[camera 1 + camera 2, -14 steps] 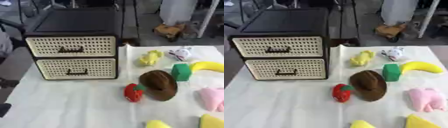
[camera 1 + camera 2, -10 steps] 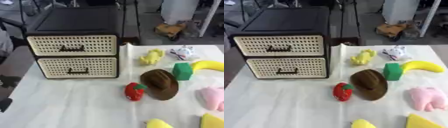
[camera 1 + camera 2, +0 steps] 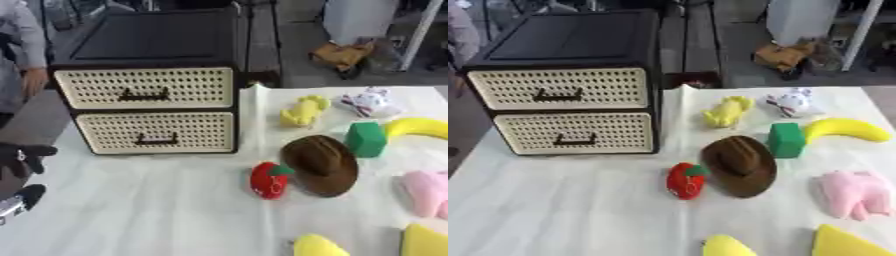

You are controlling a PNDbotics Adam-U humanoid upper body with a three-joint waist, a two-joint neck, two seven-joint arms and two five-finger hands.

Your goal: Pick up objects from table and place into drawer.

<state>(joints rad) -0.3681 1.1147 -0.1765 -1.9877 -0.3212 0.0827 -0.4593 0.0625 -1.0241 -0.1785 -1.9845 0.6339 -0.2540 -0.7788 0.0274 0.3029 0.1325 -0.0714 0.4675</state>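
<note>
Drawer unit (image 3: 566, 107) stood far left, both drawers closed. Only the left eye view caught the left hand (image 3: 22, 155) at the left edge; finger state unreadable.

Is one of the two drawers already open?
No. Both the upper drawer and the lower drawer sit flush in the black cabinet.

Table cover (image 3: 562, 200): white cloth, matt, faintly creased. Drawer unit (image 3: 570, 45): smooth black top with a dull sheen; both drawer fronts (image 3: 566, 110) cream, perforated like woven mesh, dark handles. Brown hat (image 3: 741, 165), red strawberry (image 3: 686, 181), pink toy (image 3: 855, 195), banana (image 3: 842, 129): soft, matt, plush-looking. Green block (image 3: 786, 140): smooth, matt.
</note>
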